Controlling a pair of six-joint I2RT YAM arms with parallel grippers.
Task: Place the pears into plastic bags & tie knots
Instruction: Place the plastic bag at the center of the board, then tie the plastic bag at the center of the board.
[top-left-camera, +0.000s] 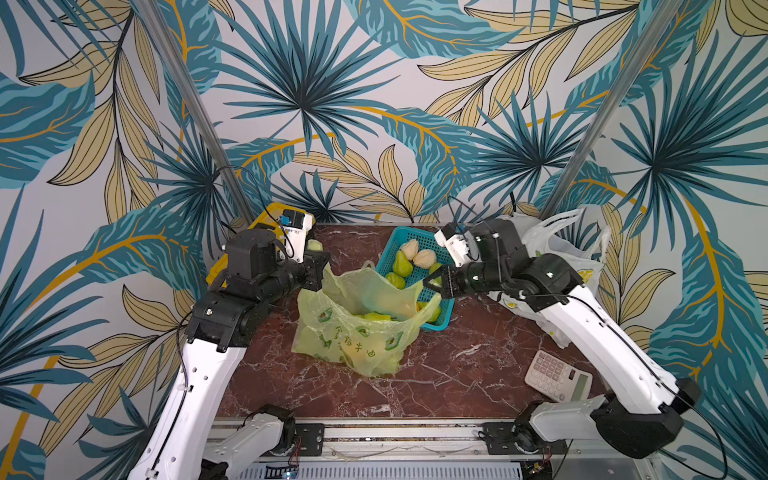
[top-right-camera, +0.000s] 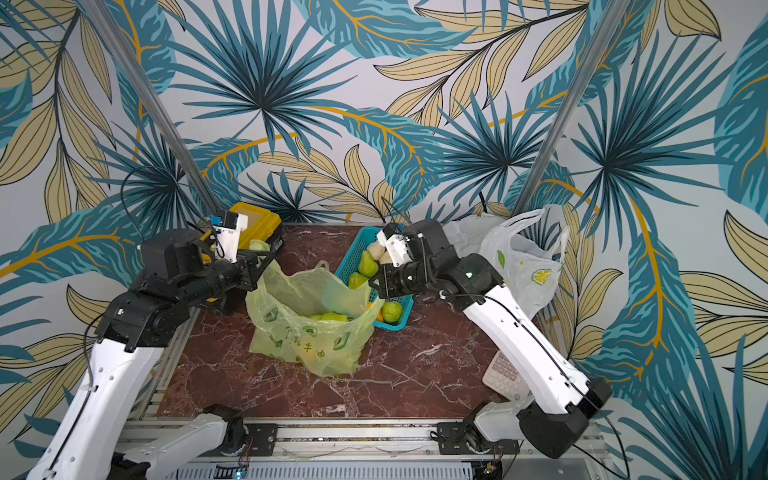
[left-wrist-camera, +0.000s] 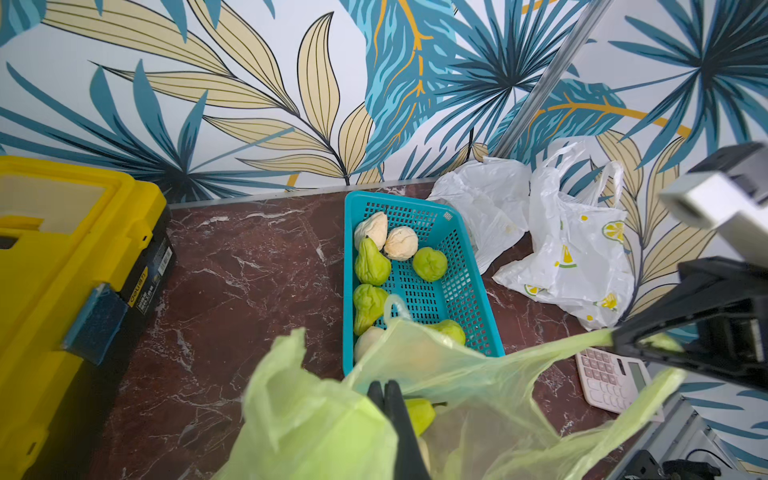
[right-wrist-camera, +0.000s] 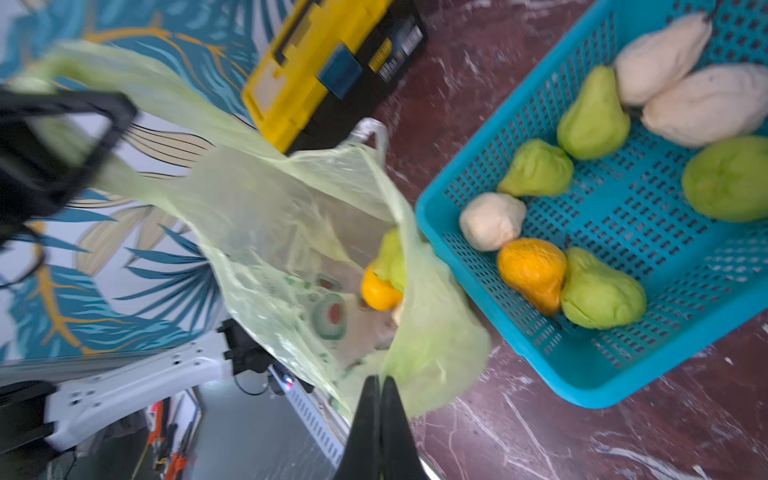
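The lime-green plastic bag (top-left-camera: 353, 332) stands in the middle of the table with its mouth held apart. My left gripper (top-left-camera: 323, 268) is shut on its left rim; in the left wrist view its fingers (left-wrist-camera: 384, 392) pinch the film. Over on the right rim, my right gripper (top-left-camera: 426, 284) is shut on the bag edge (right-wrist-camera: 419, 365). Inside lie a green pear (top-left-camera: 376, 316) and an orange one (right-wrist-camera: 380, 291). Several pears (left-wrist-camera: 371, 264), green, cream and orange, lie in the teal basket (left-wrist-camera: 348, 249). The lemon-print bag (top-left-camera: 577, 257) and a plain white bag (left-wrist-camera: 486, 199) lie at the back right.
A yellow toolbox (left-wrist-camera: 62, 249) stands at the back left behind my left arm. A pink calculator (top-left-camera: 557, 376) lies at the front right near the right arm's base. The basket touches the green bag's right side.
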